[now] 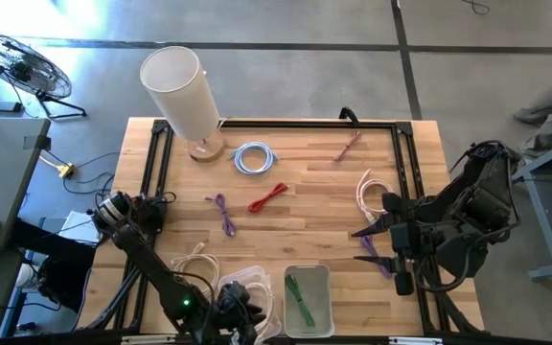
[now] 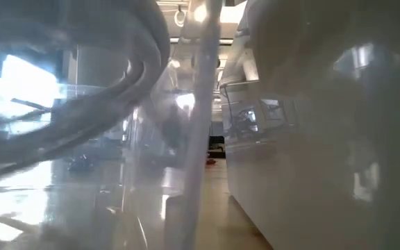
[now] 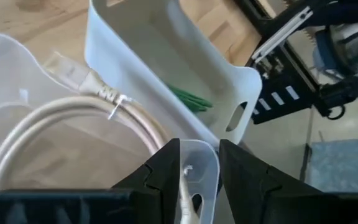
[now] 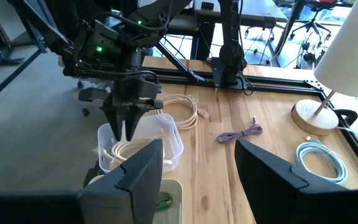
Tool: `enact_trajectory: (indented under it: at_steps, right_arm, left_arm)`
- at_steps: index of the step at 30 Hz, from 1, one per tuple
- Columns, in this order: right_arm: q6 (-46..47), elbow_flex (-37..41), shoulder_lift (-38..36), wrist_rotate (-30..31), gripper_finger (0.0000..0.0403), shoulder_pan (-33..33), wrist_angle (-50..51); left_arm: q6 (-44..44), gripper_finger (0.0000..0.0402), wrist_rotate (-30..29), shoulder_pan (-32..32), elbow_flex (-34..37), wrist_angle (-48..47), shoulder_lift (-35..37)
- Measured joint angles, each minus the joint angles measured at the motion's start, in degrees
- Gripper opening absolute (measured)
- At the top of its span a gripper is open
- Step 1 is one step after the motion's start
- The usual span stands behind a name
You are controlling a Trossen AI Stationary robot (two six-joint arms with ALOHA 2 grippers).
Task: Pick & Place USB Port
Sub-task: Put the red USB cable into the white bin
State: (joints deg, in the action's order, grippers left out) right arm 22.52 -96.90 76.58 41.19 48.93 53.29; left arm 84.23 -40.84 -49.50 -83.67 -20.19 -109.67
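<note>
A clear bin (image 1: 249, 287) stands at the table's near edge, and a coiled white USB cable (image 3: 73, 111) lies on its floor. My left gripper (image 3: 199, 163) hangs just above the bin's near corner (image 4: 124, 127), pointing down at a slant. Its fingers are a narrow gap apart, with a strand of the white cable (image 3: 184, 186) in that gap. My right gripper (image 4: 197, 168) waits open and high over the table's right side (image 1: 362, 240), touching nothing. My left gripper has the strand of the white cable (image 3: 184, 182) running between its fingers, close along one finger (image 3: 166, 171). I cannot tell whether the finger touches it. The rest of the cable lies slack in the clear bin.
A white bin (image 1: 310, 276) holding a green cable (image 3: 191, 99) stands right of the clear bin. Loose cables lie about: cream (image 1: 197, 261), purple (image 1: 223, 213), red (image 1: 266, 198), blue-white coil (image 1: 255, 158), pink (image 1: 348, 147), another purple (image 1: 377, 257). A lamp (image 1: 185, 91) stands far left.
</note>
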Motion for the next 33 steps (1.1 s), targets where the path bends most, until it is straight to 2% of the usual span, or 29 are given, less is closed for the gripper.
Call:
enact_trajectory:
  at_steps: [5,11,18,25,30,33]
  right_arm:
    - [0.0,0.0,0.0,0.0,0.0192,0.0,0.0]
    - [0.0,0.0,0.0,0.0,0.0192,0.2,0.0]
    - [-1.0,-0.7,-0.1,0.5,0.0192,1.7,-0.8]
    - [-3.1,-1.0,-0.3,1.7,0.0192,2.1,-1.2]
    - [-6.2,-1.0,-0.3,7.2,0.0192,2.1,-1.2]
    - [-7.6,-1.0,-0.3,11.4,0.0192,2.1,-1.2]
  left_arm:
    - [-0.2,0.011,-0.9,0.0,0.0,-3.1,0.6]
    - [-9.1,0.0111,-3.8,0.0,0.0,-2.9,4.5]
    - [-25.8,0.0111,-7.9,0.0,0.0,-5.5,14.6]
    - [-44.1,0.0111,-13.5,1.5,0.0,-15.1,24.4]
    - [-59.7,0.0111,-13.2,5.2,0.0,-22.7,28.4]
    - [-64.3,0.0111,-12.2,8.1,0.0,-27.0,29.2]
